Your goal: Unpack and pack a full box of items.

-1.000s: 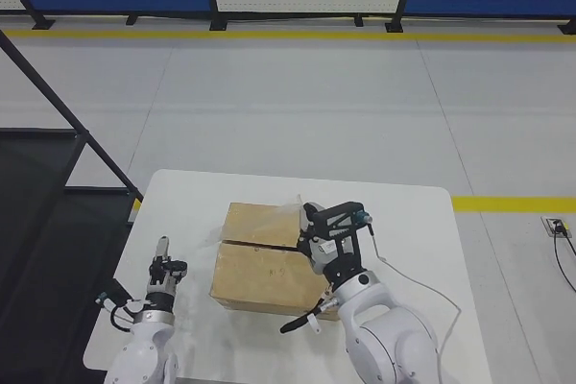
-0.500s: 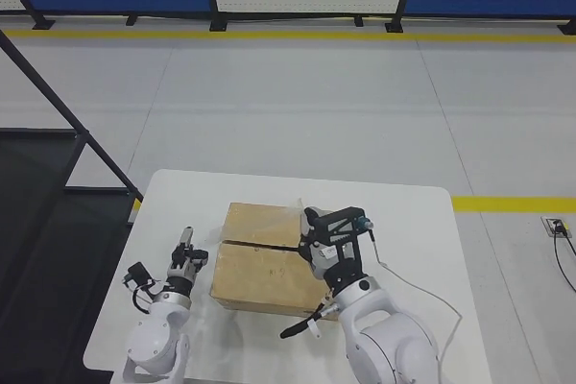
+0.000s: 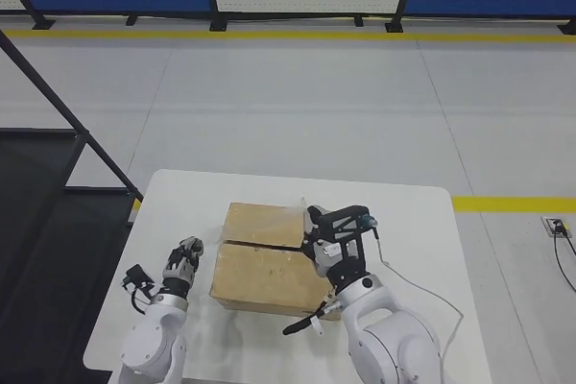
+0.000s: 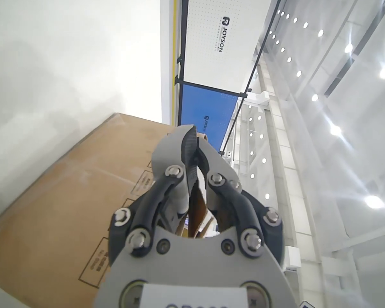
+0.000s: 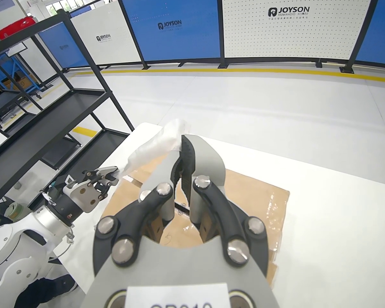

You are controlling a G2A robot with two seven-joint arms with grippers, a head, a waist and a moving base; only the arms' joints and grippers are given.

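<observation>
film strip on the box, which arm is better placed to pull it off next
Right, probably. The right pincer is above the box top, shut on the film strip. The left pincer sits shut beside the box's side, not over its top.

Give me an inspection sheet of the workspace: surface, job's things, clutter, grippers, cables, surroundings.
Surface: white table, box near its middle.
Job's things: cardboard box, flaps shut; plastic strip held up above it.
Clutter: nothing seen.
Grippers: right gripper shut on the strip over the box; left gripper shut, beside the box.
Cables: thin cable on the table by the right arm; floor cable.
Surroundings: black rack beside the table; yellow line; fence panels.
</observation>
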